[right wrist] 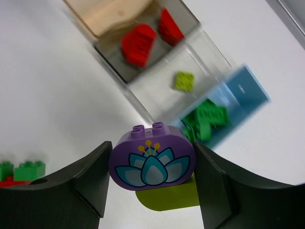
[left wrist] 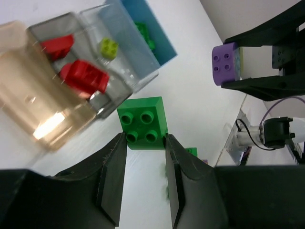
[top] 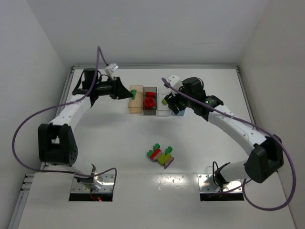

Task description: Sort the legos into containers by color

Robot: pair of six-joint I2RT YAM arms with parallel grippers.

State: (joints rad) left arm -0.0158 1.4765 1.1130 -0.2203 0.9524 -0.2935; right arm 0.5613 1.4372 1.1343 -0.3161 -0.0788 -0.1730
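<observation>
Desk (top: pixel 119 152): white; it carries a row of four bins and a loose cluster of legos.
Left fingers (left wrist: pixel 145 143): closed to a narrow gap, pinching the green brick (left wrist: pixel 143 121) by two opposite sides, studs towards the wrist camera.
Right fingers (right wrist: pixel 152 162): set fairly wide, clamped on the two ends of the purple brick (right wrist: pixel 152 160).
Tan bin (left wrist: pixel 28 95): end of the row, nearest the left fingers. From above the green brick seems to hang over it, though the wrist view leaves this unsure.
Grey bin (right wrist: pixel 183 16): touching the tan bin, beyond both sets of fingertips; it holds red bricks (right wrist: pixel 138 43).
Clear bin (right wrist: pixel 205 57): next along, ahead of the right fingers; one lime brick (right wrist: pixel 183 81) lies in it.
Blue bin (right wrist: pixel 245 88): far end of the row, just past the right fingertips; green legos (right wrist: pixel 207 119) are piled inside.
Cluster (top: pixel 160 155): red, green, lime and purple pieces on the desk, well behind both sets of fingers, between the two arms.
Purple brick: rounded, four studs, a lotus printed on its face, held clear of the desk.
Lime piece (right wrist: pixel 167 198): just under the purple brick, apparently joined to it.
</observation>
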